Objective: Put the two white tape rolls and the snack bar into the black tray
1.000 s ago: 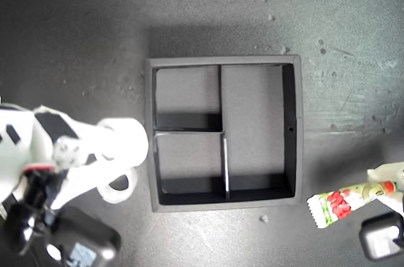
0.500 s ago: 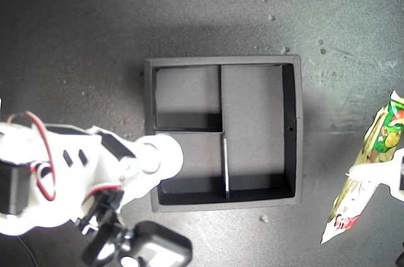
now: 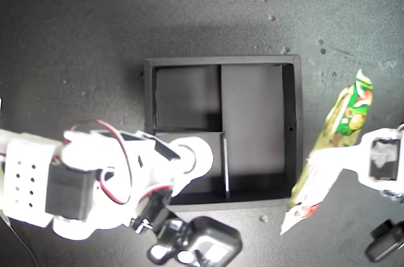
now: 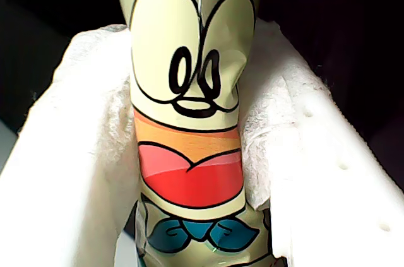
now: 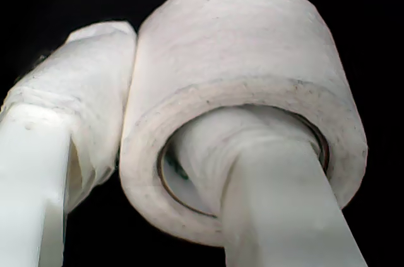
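Under me lies a dark grey matte desk (image 3: 82, 33) — pale crumbs (image 3: 271, 17) dot the upper right of the exterior view, one small speck (image 3: 264, 219) sits low, right of centre.

Glossy printed snack bar (image 4: 186, 122); matt fibrous white tape roll (image 5: 246, 90); matt black tray (image 3: 298, 122).

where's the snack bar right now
The snack bar is held in my first gripper, just outside the black tray's wall on the exterior view's right, tilted and not yet in it.

My first gripper (image 3: 328, 163) is clamped on the snack bar (image 3: 328, 147); my second gripper (image 3: 189, 160) grips a tape roll (image 3: 194, 156).
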